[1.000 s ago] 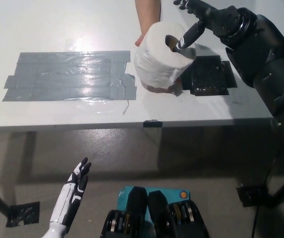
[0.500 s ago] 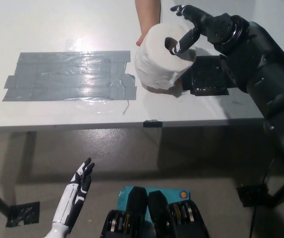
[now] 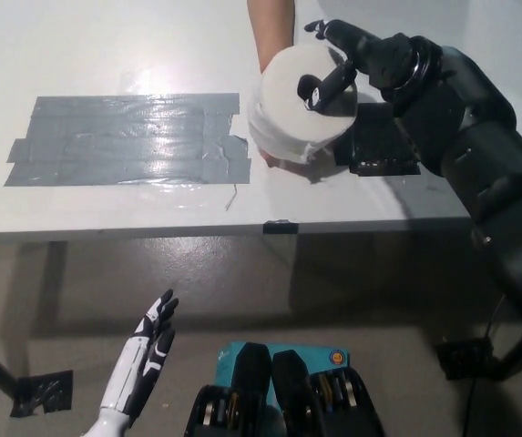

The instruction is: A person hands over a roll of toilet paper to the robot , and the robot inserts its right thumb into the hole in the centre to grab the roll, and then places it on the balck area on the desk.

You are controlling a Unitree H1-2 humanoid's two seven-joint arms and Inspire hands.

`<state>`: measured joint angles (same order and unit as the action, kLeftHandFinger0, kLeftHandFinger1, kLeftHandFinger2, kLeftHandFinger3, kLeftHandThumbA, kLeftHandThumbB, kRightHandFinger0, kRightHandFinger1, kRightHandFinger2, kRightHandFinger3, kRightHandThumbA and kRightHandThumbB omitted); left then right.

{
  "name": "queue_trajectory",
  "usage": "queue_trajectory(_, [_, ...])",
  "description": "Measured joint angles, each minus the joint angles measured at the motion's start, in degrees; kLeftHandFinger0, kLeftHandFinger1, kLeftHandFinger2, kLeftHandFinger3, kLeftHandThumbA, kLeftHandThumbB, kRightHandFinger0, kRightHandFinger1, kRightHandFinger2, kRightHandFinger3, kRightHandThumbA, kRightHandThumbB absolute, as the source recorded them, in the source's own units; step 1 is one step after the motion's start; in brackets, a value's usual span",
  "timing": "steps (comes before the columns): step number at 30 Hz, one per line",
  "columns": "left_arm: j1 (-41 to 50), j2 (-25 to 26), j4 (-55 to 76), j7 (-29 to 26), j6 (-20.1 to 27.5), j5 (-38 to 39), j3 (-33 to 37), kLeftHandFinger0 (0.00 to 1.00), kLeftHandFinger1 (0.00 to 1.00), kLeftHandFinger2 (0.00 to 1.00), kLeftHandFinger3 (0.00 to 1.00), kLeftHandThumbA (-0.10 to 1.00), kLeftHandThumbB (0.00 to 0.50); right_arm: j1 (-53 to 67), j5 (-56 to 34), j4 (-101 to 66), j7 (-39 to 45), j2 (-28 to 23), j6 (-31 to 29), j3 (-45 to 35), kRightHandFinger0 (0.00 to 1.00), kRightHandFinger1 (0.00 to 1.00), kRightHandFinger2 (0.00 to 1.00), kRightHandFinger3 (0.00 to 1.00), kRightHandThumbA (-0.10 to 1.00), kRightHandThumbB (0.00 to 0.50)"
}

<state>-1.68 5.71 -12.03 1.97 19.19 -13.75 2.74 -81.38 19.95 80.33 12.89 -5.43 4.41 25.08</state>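
White tabletop (image 3: 106,55): right hand (image 3: 356,56) above roll (image 3: 299,107), thumb over core, fingers spread; left hand (image 3: 142,364) low, spread.

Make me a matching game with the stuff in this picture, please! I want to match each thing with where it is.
Things:
1. toilet paper roll
2. left hand
3. grey tape patch
4. black area

Places:
A. low down, in front of the desk
B. under the right arm
C. held up by a person's hand
D. on the desk's left part

Pairs: 1-C, 2-A, 3-D, 4-B
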Motion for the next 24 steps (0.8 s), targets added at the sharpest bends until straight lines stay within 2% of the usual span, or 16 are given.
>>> queue_trajectory(3, [-0.14, 0.01, 0.0, 0.0, 0.03, -0.38, 0.0, 1.0, 1.0, 1.0, 1.0, 1.0, 0.192, 0.09, 0.01, 0.26, -0.03, 0.41, 0.68, -0.02, 1.0, 1.0, 1.0, 1.0, 0.86, 0.312])
queue_trajectory(7, [-0.3, 0.01, 0.0, 0.0, 0.16, -0.76, 0.0, 1.0, 1.0, 1.0, 1.0, 1.0, 0.192, 0.62, 0.55, 0.41, -0.04, 0.96, 0.97, 0.56, 1.0, 1.0, 1.0, 1.0, 0.77, 0.262])
queue_trajectory(8, [-0.33, 0.01, 0.0, 0.0, 0.25, -0.84, 0.0, 1.0, 1.0, 1.0, 1.0, 1.0, 0.202, 0.87, 0.93, 0.43, -0.04, 1.1, 0.97, 0.96, 1.0, 1.0, 1.0, 1.0, 0.73, 0.253])
queue_trajectory(10, [-0.34, 0.01, 0.0, 0.0, 0.35, -0.96, 0.0, 1.0, 1.0, 1.0, 1.0, 1.0, 0.223, 1.14, 1.39, 0.48, -0.08, 1.2, 0.97, 1.63, 1.0, 1.0, 1.0, 1.0, 0.54, 0.203])
queue_trajectory(12, [-0.35, 0.01, -0.01, 0.0, 0.45, -1.06, 0.0, 1.0, 1.0, 1.0, 1.0, 1.0, 0.226, 1.24, 1.97, 0.55, -0.31, 1.21, 1.01, 2.38, 1.0, 1.0, 1.0, 1.0, 0.4, 0.194])
queue_trajectory(13, [-0.35, 0.02, -0.01, 0.0, 0.48, -1.16, 0.0, 1.0, 1.0, 1.0, 1.0, 1.0, 0.228, 1.24, 2.34, 0.56, -0.46, 1.21, 1.04, 2.96, 0.6, 0.69, 0.8, 1.0, 0.12, 0.19])
queue_trajectory(14, [-0.35, 0.01, -0.01, 0.0, 0.52, -1.26, 0.0, 1.0, 1.0, 1.0, 1.0, 1.0, 0.222, 1.24, 2.62, 0.58, -0.59, 1.21, 1.08, 3.45, 0.36, 0.5, 0.63, 1.0, -0.06, 0.203])
queue_trajectory(15, [-0.36, 0.01, -0.01, 0.0, 0.54, -1.35, 0.01, 1.0, 1.0, 1.0, 1.0, 1.0, 0.22, 1.25, 2.92, 0.6, -0.76, 1.21, 1.1, 3.82, 0.23, 0.43, 0.56, 0.95, -0.1, 0.2])
queue_trajectory(16, [-0.38, 0.01, -0.02, 0.0, 0.56, -1.44, 0.02, 1.0, 1.0, 1.0, 1.0, 1.0, 0.22, 1.29, 3.29, 0.6, -1.04, 1.21, 1.08, 4.3, 0.16, 0.43, 0.57, 0.84, -0.1, 0.196])
queue_trajectory(17, [-0.46, 0.0, -0.03, 0.0, 0.6, -1.59, 0.02, 1.0, 1.0, 1.0, 1.0, 1.0, 0.22, 1.42, 3.8, 0.6, -1.74, 1.2, 0.97, 5.2, 0.15, 0.44, 0.6, 0.81, -0.1, 0.195])
queue_trajectory(18, [-0.54, 0.0, -0.03, 0.0, 0.63, -1.66, 0.03, 1.0, 1.0, 1.0, 1.0, 1.0, 0.226, 1.55, 4.17, 0.6, -2.15, 1.2, 0.91, 5.76, 0.13, 0.44, 0.59, 0.63, -0.1, 0.189])
queue_trajectory(19, [-0.65, -0.01, -0.02, 0.0, 0.68, -1.74, 0.04, 1.0, 1.0, 1.0, 1.0, 1.0, 0.228, 1.84, 4.59, 0.6, -2.89, 1.2, 0.87, 6.35, 0.14, 0.51, 0.71, 0.54, -0.1, 0.184])
queue_trajectory(20, [-0.74, -0.01, -0.02, 0.0, 0.71, -1.78, 0.05, 1.0, 1.0, 1.0, 1.0, 1.0, 0.229, 2.08, 4.9, 0.6, -3.41, 1.2, 0.8, 6.62, 0.15, 0.55, 0.78, 0.53, -0.1, 0.184])
queue_trajectory(21, [-0.82, -0.01, -0.02, 0.0, 0.72, -1.84, 0.06, 1.0, 1.0, 1.0, 1.0, 1.0, 0.231, 2.42, 5.2, 0.59, -4.1, 1.2, 0.68, 6.87, 0.12, 0.57, 0.88, 0.42, -0.1, 0.179])
queue_trajectory(23, [-0.91, -0.01, -0.02, 0.0, 0.72, -1.95, 0.06, 1.0, 1.0, 1.0, 1.0, 1.0, 0.234, 3.09, 5.61, 0.59, -5.49, 1.16, 0.42, 6.91, 0.17, 0.66, 0.99, 0.48, -0.1, 0.18])
queue_trajectory(24, [-0.96, -0.01, -0.02, 0.0, 0.72, -1.97, 0.06, 1.0, 1.0, 1.0, 1.0, 1.0, 0.228, 3.37, 5.64, 0.58, -6.1, 1.1, 0.14, 6.72, 0.16, 0.65, 0.97, 0.5, -0.1, 0.182])
